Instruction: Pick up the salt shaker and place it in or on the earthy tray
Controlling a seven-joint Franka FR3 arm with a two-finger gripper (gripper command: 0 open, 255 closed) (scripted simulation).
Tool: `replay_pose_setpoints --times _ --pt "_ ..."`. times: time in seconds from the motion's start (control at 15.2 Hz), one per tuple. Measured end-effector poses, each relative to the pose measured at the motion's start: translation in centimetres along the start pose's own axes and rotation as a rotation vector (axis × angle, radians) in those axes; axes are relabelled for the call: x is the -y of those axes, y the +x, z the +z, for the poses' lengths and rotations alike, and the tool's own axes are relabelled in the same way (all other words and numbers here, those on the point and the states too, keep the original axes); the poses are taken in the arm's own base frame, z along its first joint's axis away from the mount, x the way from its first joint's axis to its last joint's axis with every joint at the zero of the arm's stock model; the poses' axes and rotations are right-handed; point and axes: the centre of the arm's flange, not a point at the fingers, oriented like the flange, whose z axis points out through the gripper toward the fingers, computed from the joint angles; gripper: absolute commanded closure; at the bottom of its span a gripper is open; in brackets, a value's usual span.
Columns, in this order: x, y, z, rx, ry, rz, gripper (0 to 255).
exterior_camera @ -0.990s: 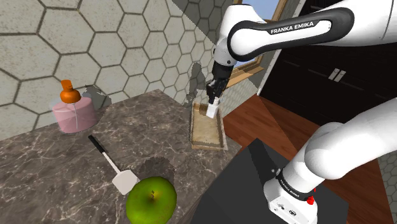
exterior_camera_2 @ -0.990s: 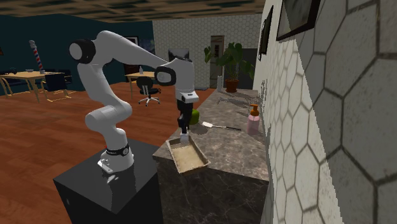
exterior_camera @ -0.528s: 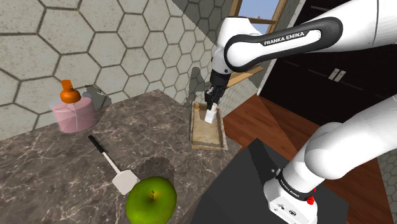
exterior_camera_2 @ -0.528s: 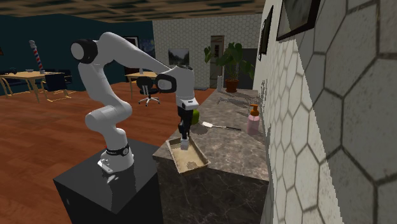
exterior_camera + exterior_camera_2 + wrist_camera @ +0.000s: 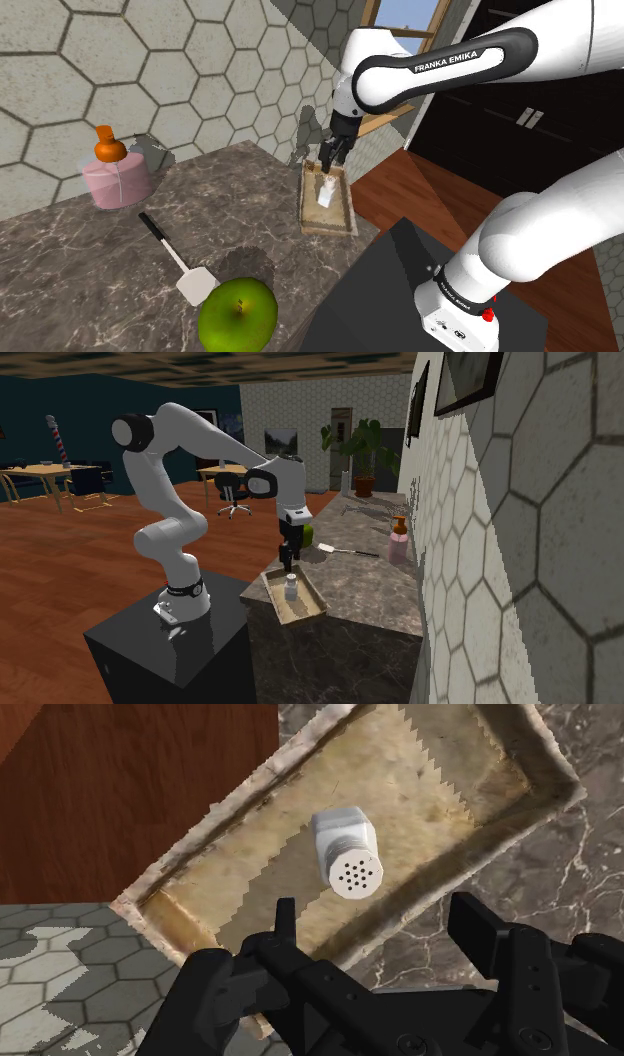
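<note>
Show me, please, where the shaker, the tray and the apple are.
Shaker [image 5: 342, 842], wrist view, on its white body.
Tray [image 5: 430, 794], wrist view, on its bare floor.
Apple [image 5: 238, 313], shoulder view, on its green skin.

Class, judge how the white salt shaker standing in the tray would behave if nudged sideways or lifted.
The salt shaker looks tall on a small base, so a sideways nudge would probably tip it. Its squarish body should stop it rolling far, and the tray rim would likely catch it. It looks rigid and probably light.
</note>
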Motion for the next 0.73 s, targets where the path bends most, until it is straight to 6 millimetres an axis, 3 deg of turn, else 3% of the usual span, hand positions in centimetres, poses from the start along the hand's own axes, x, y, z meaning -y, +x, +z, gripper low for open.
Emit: replay_pose_setpoints --times 0.26,0.53,0.73 --pt "0.0 0.0 0.0 0.000 0.000 0.000 0" --pt "0.0 0.3 -3.7 -0.001 0.000 0.000 0" --pt "0.0 0.0 -4.8 -0.001 0.000 0.000 0"
